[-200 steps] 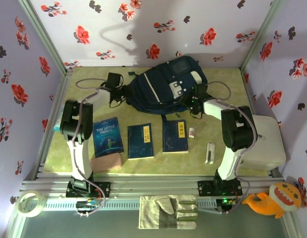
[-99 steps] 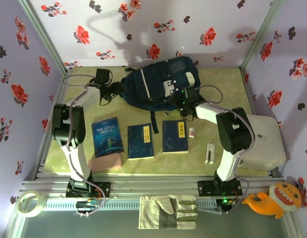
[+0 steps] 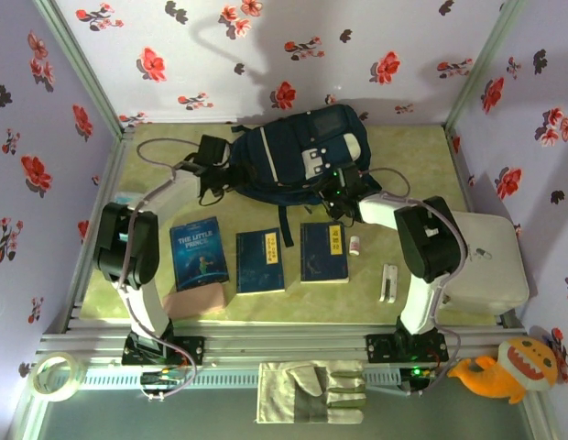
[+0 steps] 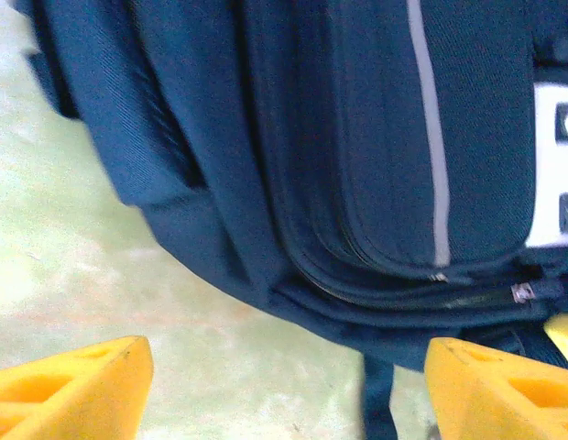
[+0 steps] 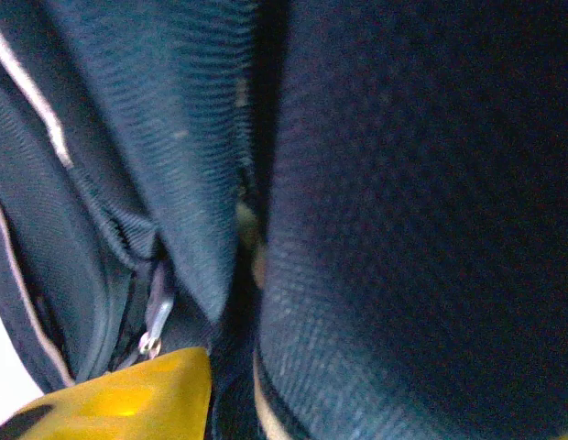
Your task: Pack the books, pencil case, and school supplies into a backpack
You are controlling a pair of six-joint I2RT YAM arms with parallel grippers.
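- Backpack [image 3: 298, 156] at rear centre of the table [image 3: 421, 156].
- Row before it: left book [image 3: 200, 253], middle book [image 3: 260, 260], right book [image 3: 323, 251].
- Pencil case [image 3: 197, 301] by the near edge, against left book's near end.
- Tube [image 3: 355, 246] just right of right book; bar [image 3: 388, 282] farther right, nearer.

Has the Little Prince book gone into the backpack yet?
No, The Little Prince book lies flat on the table, outside and apart from the backpack.

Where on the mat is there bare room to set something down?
Bare mat: right of the backpack at the far right corner, and the near strip between pencil case and white bar. Crowded: the book row and the backpack's near edge.
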